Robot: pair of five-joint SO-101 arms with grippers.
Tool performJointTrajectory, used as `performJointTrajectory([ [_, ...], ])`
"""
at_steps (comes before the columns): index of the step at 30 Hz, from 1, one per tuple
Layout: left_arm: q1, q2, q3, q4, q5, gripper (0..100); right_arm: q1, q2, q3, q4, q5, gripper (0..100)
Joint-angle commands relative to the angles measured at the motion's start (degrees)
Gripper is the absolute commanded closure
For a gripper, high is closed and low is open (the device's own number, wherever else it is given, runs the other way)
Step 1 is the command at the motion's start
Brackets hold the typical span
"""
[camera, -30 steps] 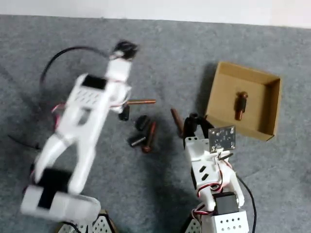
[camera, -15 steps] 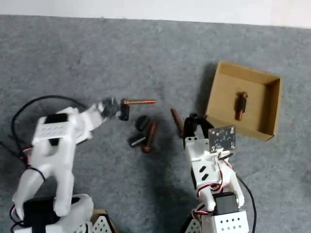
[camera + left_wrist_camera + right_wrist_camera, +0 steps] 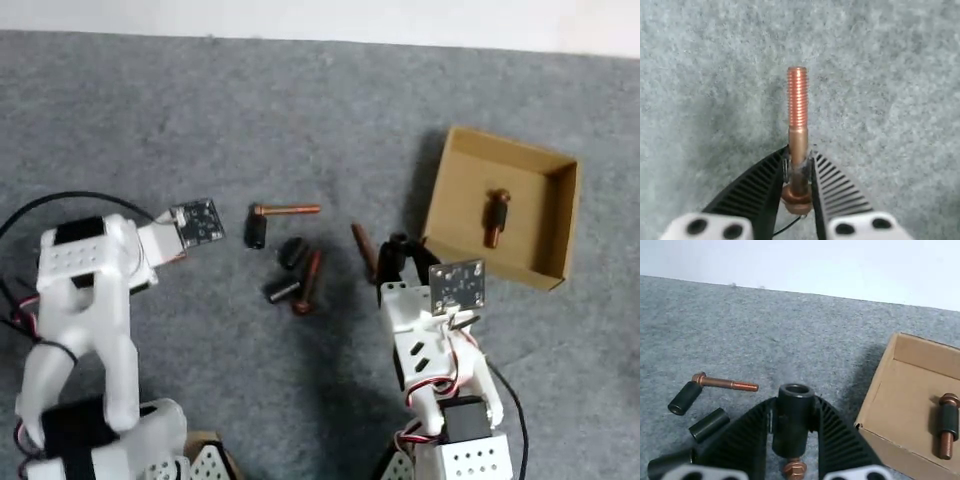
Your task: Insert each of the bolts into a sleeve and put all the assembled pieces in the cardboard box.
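Only one assembled piece lies in the box beside my right gripper, which clamps a sleeve; my left gripper pinches a bolt.

Open carpet far side, bolts and sleeves crowding centre (cardboard box rightward)

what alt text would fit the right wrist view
The right gripper grips a black sleeve, a copper bolt head at its near end. Beyond, on grey carpet, lie a bolt, three loose sleeves and a cardboard box holding one assembled piece.
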Motion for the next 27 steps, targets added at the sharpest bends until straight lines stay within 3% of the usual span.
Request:
performJointTrajectory([
  [1,-0.75,10.15,-8.13,0.88,-7.21,99,0.31,-0.75,4.53,-2.15,0.53,99.5],
  [5,-0.57,21.23,-18.42,1.14,2.55,99,0.31,-0.75,4.62,-2.15,0.53,99.5],
  [9,-0.75,28.44,-27.91,1.49,20.48,88,0.31,-0.75,4.62,-2.15,0.53,99.5],
  [13,-0.48,29.23,-33.27,8.0,39.65,78,0.31,-0.75,4.62,-2.15,0.53,99.5],
  [19,1.8,24.75,-37.93,13.27,74.37,82,0.31,-0.75,4.62,-2.15,0.53,99.5],
  [27,2.95,20.88,-37.93,19.25,110.95,86,0.31,-0.75,4.62,-2.15,0.62,99.5],
])
